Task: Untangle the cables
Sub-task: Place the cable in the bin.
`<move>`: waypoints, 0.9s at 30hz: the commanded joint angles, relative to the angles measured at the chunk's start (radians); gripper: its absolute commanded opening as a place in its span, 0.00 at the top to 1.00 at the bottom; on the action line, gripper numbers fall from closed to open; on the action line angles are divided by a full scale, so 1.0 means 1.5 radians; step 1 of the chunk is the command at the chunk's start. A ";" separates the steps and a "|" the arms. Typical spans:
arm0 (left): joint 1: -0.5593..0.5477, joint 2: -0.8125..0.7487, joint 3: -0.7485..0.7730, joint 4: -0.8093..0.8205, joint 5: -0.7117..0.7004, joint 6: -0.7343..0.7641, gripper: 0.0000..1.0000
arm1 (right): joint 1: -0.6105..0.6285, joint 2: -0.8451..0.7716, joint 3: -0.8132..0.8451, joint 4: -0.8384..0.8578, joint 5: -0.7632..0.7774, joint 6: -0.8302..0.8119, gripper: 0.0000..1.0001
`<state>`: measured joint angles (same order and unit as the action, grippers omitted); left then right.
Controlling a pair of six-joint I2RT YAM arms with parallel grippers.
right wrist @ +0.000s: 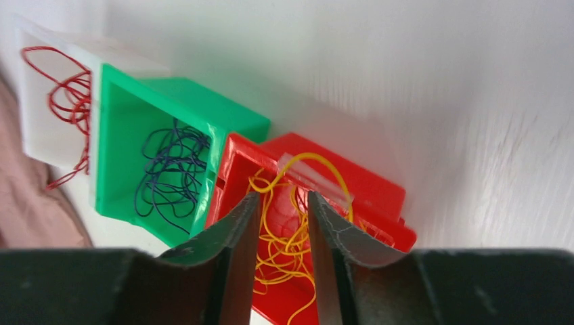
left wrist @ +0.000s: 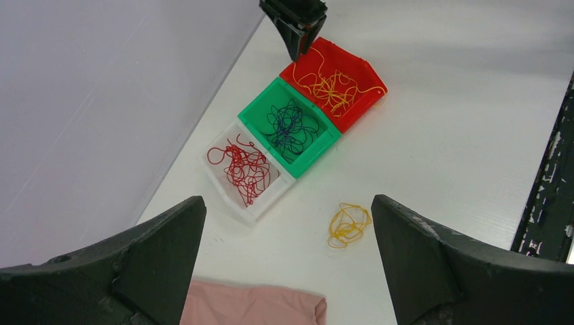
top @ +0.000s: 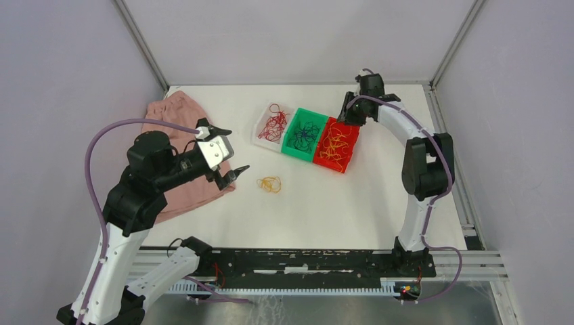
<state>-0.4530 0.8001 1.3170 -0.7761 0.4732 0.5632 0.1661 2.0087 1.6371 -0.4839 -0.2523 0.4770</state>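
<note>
Top external view has the cables lying by colour far across the worktop [top: 325,210]: red cables [top: 274,125] in a clear bin [top: 257,134], dark blue cables [top: 302,134] in a green bin [top: 298,156], and yellow cables [top: 334,145] in a red bin [top: 340,166], the three bins touching in a row. A loose yellow-orange bundle [top: 269,184] lies alone on the bare surface nearer the arms, close to a pink cloth [top: 177,115]. The left pincer [top: 234,150] hangs spread wide over the cloth's edge, and the right pincer [top: 350,112] sits at the red bin's far end. Left wrist view looks between its wide-spread jaws at the loose bundle, which touches neither. Right wrist view shows its jaws narrowly parted over the red bin with yellow strands in the gap; whether any strand is caught cannot be told. The wires look feather-light, springy and quick to snag on each other, so a firm nip on one outer loop seems the best hold.
</note>
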 commanded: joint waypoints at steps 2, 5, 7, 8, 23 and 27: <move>0.002 -0.002 0.014 0.013 0.008 0.009 0.01 | 0.074 -0.086 -0.063 0.056 0.173 0.026 0.57; 0.002 -0.003 0.013 0.013 0.010 0.008 0.01 | 0.099 -0.081 -0.080 0.079 0.223 0.073 0.55; 0.001 -0.004 0.013 0.013 0.009 0.008 0.01 | 0.104 -0.070 -0.074 0.083 0.242 0.104 0.55; 0.002 -0.005 0.013 0.013 0.007 0.008 0.01 | 0.106 -0.065 -0.073 0.085 0.252 0.119 0.55; 0.001 -0.009 0.013 0.007 -0.002 0.020 0.01 | 0.108 -0.016 -0.040 0.084 0.321 0.223 0.64; 0.002 -0.010 0.017 0.005 -0.006 0.022 0.01 | 0.112 -0.004 -0.030 0.080 0.328 0.234 0.66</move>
<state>-0.4530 0.7914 1.3170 -0.7765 0.4725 0.5652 0.3267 1.9919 1.5352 -0.3801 0.2043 0.7883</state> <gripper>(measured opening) 0.993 0.353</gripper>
